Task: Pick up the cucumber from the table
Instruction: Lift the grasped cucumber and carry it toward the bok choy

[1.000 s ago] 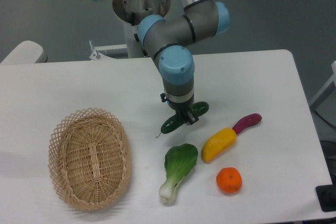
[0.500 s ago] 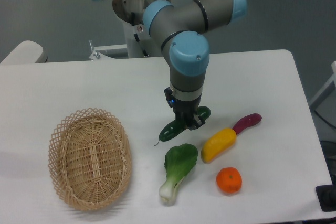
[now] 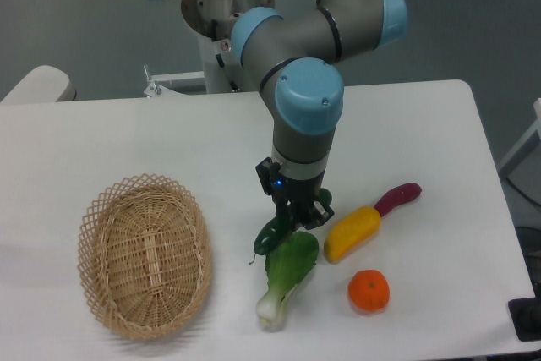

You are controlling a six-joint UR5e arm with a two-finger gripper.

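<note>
The dark green cucumber (image 3: 272, 234) is held crosswise between the fingers of my gripper (image 3: 298, 219), which is shut on its middle. Its left end with the thin stem tip sticks out to the lower left, while the right end is mostly hidden behind the fingers. The cucumber hangs well above the white table (image 3: 423, 124), overlapping the top of the bok choy leaf in the camera view. The wrist points straight down.
A leafy bok choy (image 3: 286, 276) lies just below the gripper. To the right lie a yellow vegetable (image 3: 352, 232), a purple eggplant (image 3: 397, 198) and an orange (image 3: 368, 290). A wicker basket (image 3: 144, 255) sits on the left.
The arm has risen toward the camera with the cucumber in its grip. The cucumber now sits lower in the picture, over the bok choy. The other vegetables have not moved.
</note>
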